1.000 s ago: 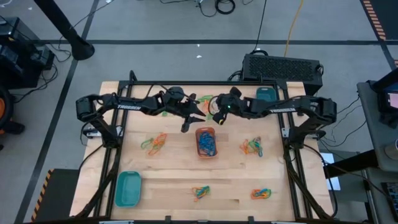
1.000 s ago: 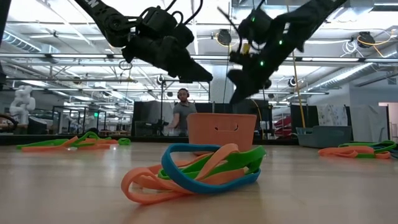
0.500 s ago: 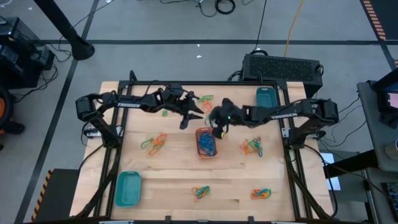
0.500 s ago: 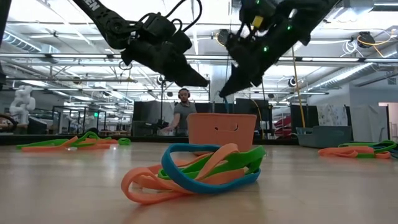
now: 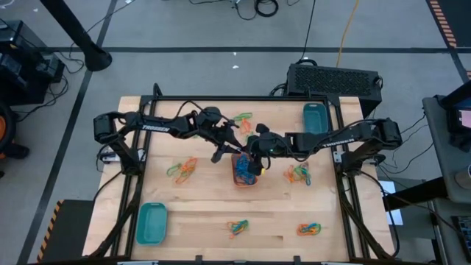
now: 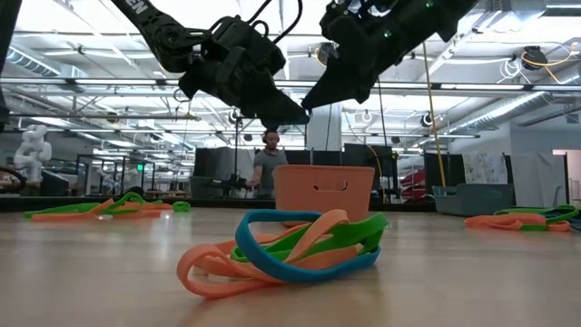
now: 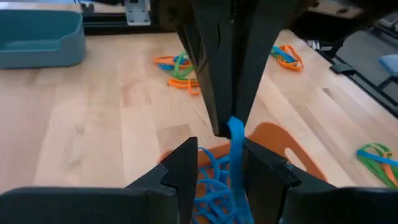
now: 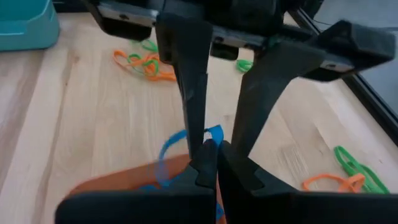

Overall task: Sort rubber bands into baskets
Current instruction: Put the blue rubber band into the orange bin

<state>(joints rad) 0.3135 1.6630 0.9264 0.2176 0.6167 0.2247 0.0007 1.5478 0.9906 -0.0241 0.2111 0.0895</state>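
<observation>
So both my tools are meeting right over the orange basket point(image 5: 243, 169) in the middle of the bench point(image 5: 206, 206). My right tool point(image 8: 209, 154) is clenched on a blue rubber band point(image 8: 186, 140), pinched tight at the fingertips, with the loop hanging just above the basket. My left tool point(image 7: 219, 163) sits just across from it with its fingers parted on either side of that same blue band, which also shows from that side point(image 7: 236, 149); I honestly can't tell if it's touching it. Directly under both tools the basket already has a tangle of blue bands in it point(image 5: 245, 174). Mixed orange, blue and green bunches lie scattered around: one to the left-tool side point(image 5: 182, 169), one to the right-tool side point(image 5: 298, 174), two nearer the front edge point(image 5: 237, 227) point(image 5: 308, 229). One teal basket point(image 5: 151, 223) is at the front left corner, the other point(image 5: 314, 116) well behind my right tool.
</observation>
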